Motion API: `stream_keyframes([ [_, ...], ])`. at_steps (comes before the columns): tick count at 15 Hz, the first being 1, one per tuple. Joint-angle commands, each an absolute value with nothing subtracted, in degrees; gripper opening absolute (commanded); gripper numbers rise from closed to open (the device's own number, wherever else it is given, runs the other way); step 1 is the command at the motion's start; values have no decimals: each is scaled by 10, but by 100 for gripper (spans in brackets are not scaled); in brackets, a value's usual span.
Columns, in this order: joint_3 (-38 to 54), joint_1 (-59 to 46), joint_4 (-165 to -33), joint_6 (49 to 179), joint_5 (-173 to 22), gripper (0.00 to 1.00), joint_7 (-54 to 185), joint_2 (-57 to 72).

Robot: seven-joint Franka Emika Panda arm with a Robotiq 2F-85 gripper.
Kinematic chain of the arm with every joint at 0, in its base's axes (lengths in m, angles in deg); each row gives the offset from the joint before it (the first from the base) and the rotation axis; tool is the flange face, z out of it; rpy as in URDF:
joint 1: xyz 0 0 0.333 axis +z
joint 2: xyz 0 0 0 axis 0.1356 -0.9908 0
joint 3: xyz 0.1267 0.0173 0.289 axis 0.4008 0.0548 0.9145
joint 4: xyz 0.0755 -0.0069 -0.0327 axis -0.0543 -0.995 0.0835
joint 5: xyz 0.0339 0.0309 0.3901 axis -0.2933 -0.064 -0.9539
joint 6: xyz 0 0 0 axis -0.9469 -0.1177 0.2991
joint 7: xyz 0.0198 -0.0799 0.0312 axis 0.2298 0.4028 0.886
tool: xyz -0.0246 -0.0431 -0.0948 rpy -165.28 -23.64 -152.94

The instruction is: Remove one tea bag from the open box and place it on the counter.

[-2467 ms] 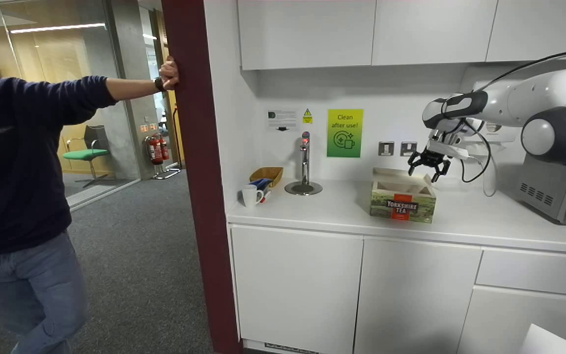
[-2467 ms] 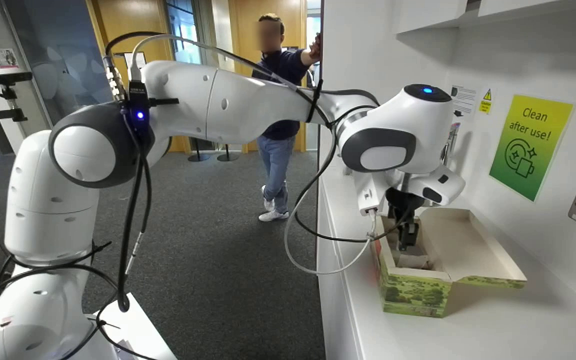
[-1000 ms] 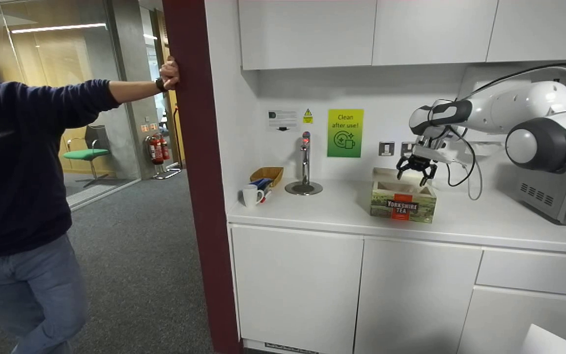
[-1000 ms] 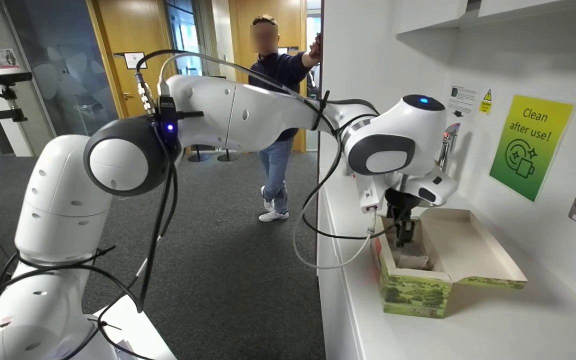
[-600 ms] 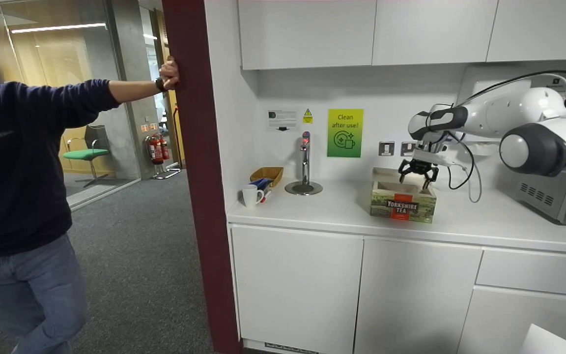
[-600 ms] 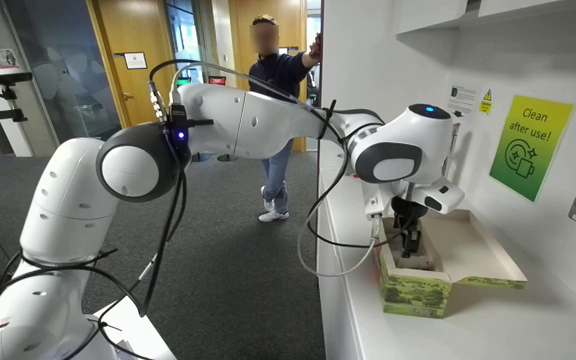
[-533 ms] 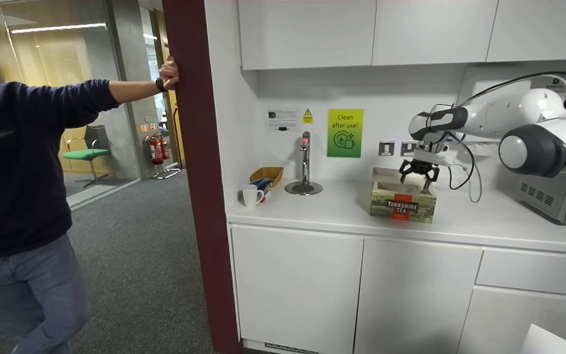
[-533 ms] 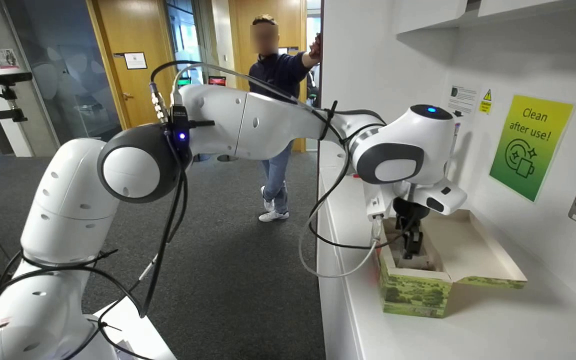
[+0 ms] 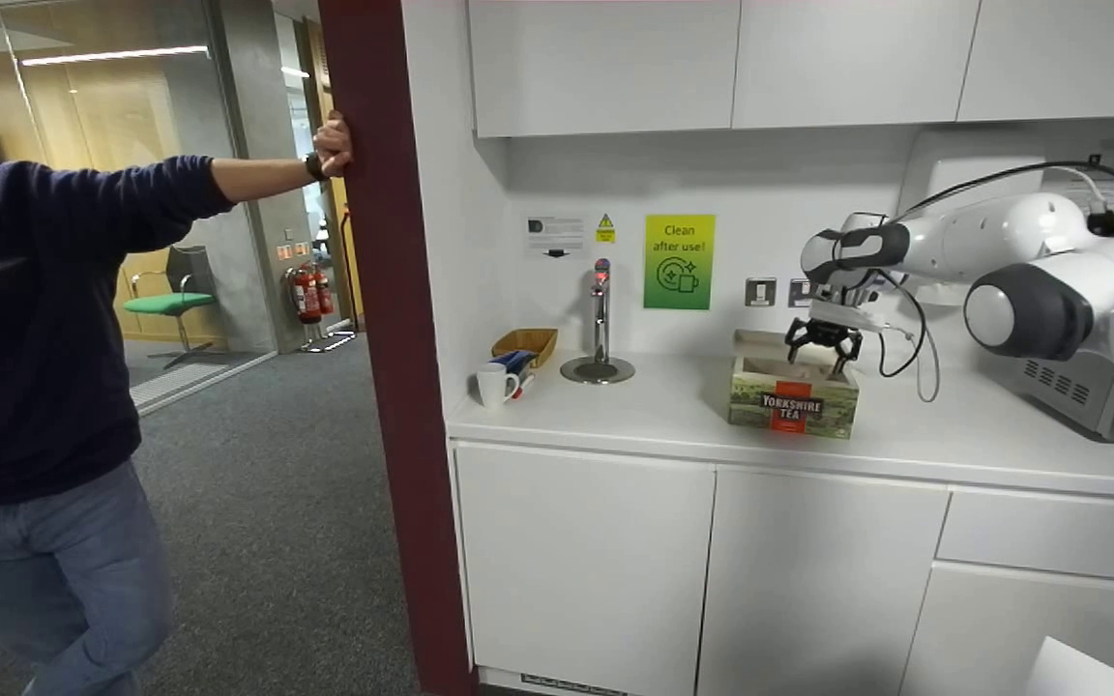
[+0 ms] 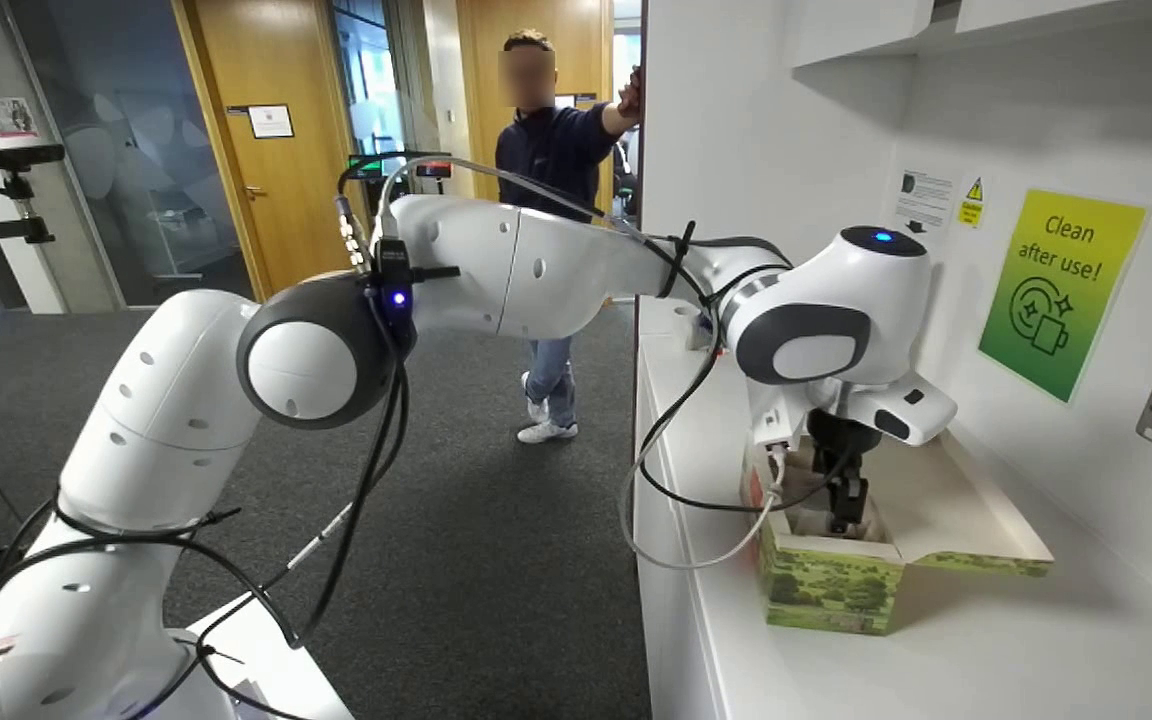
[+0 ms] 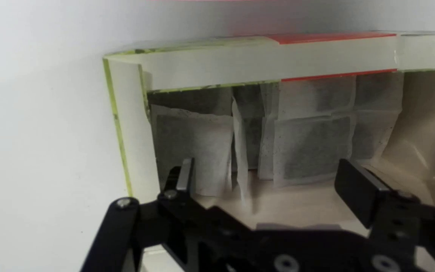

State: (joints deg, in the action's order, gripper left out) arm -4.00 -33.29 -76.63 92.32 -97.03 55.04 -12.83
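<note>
The open box (image 9: pixel 793 411) stands on the white counter (image 9: pixel 634 425), with its lid folded back toward the wall. In the wrist view the box (image 11: pixel 210 68) holds several pale square tea bags. One tea bag (image 11: pixel 198 143) lies at the left, a thin one (image 11: pixel 241 147) stands on edge beside it, and more tea bags (image 11: pixel 312 151) lie to the right. My gripper (image 11: pixel 266 162) is open and empty, pointing down at the box mouth. Its fingers straddle the standing bag without visible contact. In both exterior views the gripper (image 9: pixel 816 365) (image 10: pixel 842 515) is at the box opening.
A microwave (image 9: pixel 1070 387) stands to the right on the counter. A tap (image 9: pixel 600 319), a white mug (image 9: pixel 495 385) and a basket (image 9: pixel 526 345) are at the left. The folded-back lid (image 10: pixel 946 500) is close beside the gripper. A person (image 9: pixel 35 290) leans on the door frame.
My gripper has come down to the box mouth and shifted a little toward the folded-back lid. Its jaws have stayed open. The box has not moved.
</note>
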Motion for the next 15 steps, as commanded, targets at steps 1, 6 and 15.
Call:
stream_keyframes([
  [1, -30, -343, -709, 898, -959, 100, 528, -161],
  [6, -25, -346, -675, 890, -958, 74, 526, -187],
  [15, -22, -350, -633, 864, -958, 6, 519, -211],
])
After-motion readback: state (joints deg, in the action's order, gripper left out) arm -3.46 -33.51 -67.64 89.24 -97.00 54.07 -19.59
